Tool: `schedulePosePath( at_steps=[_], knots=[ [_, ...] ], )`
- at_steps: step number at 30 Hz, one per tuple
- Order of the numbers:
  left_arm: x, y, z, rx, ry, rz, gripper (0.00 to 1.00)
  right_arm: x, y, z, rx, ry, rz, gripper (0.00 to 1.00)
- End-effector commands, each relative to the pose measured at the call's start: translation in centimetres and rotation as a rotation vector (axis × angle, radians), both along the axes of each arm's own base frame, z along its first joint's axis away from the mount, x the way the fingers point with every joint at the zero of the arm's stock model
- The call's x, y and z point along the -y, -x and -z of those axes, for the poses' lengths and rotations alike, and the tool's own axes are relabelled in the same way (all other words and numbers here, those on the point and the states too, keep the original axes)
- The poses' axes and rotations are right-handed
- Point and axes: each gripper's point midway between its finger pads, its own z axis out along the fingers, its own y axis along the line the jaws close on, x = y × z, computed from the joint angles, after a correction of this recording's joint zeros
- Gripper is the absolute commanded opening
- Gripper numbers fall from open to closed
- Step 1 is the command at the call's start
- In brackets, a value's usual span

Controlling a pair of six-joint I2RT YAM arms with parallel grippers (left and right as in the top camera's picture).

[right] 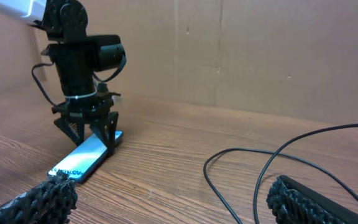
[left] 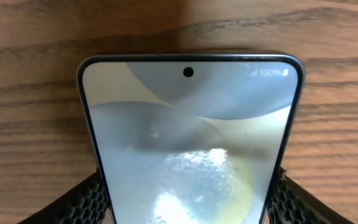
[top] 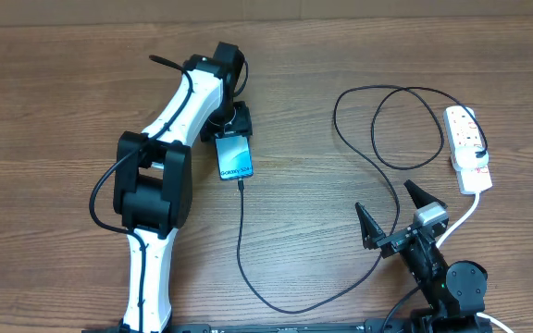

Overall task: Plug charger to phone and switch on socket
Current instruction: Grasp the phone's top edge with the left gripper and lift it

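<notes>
phone where: the phone (top: 234,158) lies flat and screen up on the table (top: 54,83), left of centre, long side running roughly away from the robot's base.
left gripper: the left gripper (right: 92,140) stands upright over the phone's far end, its fingers (left: 89,202) on either side, right at the long edges. Cannot tell whether they press the frame or just flank it.
in the way: from overhead the left arm (top: 169,139), white with black joints, covers the phone's far end. The near end is bare.
charger: the charger (top: 241,240) meets the phone's near short edge. Cannot tell if the tip is fully seated. The cable runs toward the base, curves right, passes by the right gripper, loops once on the right and ends at the socket.
socket: the socket (top: 467,143) is at the right side, well apart from the phone, with a white plug in it. Its white cord (top: 465,215) trails toward the right arm. Switch position too small to tell.
right gripper: the right gripper (top: 384,196) is spread wide, holds nothing, and points toward the phone.
backdrop: cardboard wall (right: 260,50) behind the table.
phone look: slim, dark frame, rounded corners. Screen cyan-blue with white text from overhead. In the left wrist view it is pale grey-blue with a punch-hole camera, "100%" at the top corner and glare spots.
</notes>
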Motion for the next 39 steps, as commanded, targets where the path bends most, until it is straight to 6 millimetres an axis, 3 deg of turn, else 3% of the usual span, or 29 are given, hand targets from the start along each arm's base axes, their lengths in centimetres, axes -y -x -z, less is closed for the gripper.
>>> schedulePosePath(
  at_steps=[1, 14, 39],
  knots=[
    [0.5, -1.5, -2.5, 0.048, 0.043, 0.014, 0.64, 0.0, 0.0, 0.1, 0.004, 0.0, 0.001, 1.0],
    [3.0, -0.8, -8.4, 0.029, 0.188, 0.088, 0.64, 0.0, 0.0, 0.1, 0.004, 0.0, 0.001, 1.0],
    [2.8, -0.4, -8.3, 0.014, 0.18, 0.109, 0.65, 0.0, 0.0, 0.1, 0.004, 0.0, 0.001, 1.0]
  ],
)
